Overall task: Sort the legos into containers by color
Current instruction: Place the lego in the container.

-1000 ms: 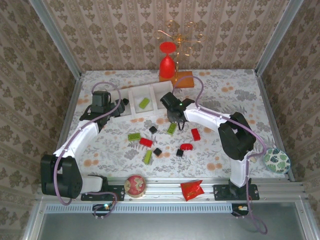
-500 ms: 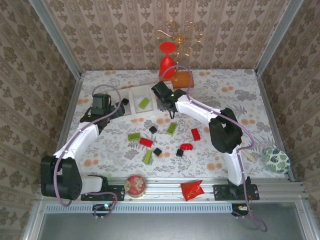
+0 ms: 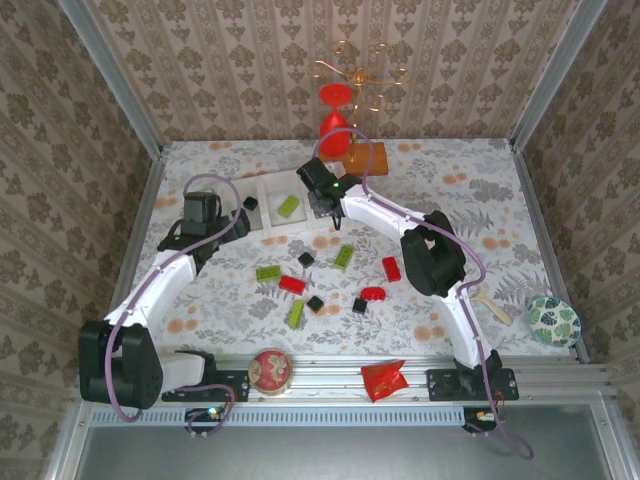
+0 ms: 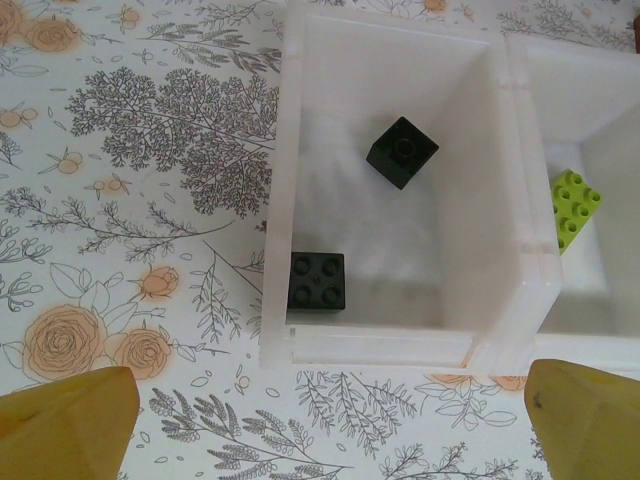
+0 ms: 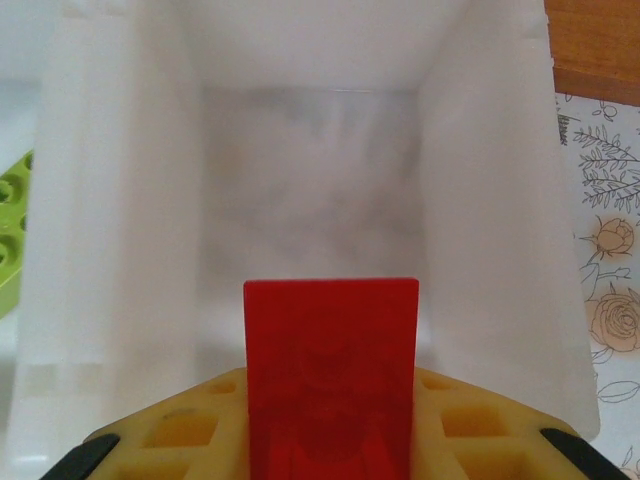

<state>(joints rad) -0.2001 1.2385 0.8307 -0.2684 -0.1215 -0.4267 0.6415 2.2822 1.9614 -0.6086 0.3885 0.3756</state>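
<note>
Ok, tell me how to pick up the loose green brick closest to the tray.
Grip the green brick across its two long sides, at mid-length, coming straight down from above. It lies flat, long and narrow, angled from near-left to far-right, so match that angle. Nothing touches it; the black cube to its left stands apart.

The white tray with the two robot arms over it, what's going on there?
The arms are sorting legos by color into the white tray. The right gripper is shut on a red lego, holding it over the tray's bare right-end compartment. The left gripper hangs open above the left-end compartment, where two black legos lie. A green lego sits in the middle one. More bricks lie loose on the table.
</note>
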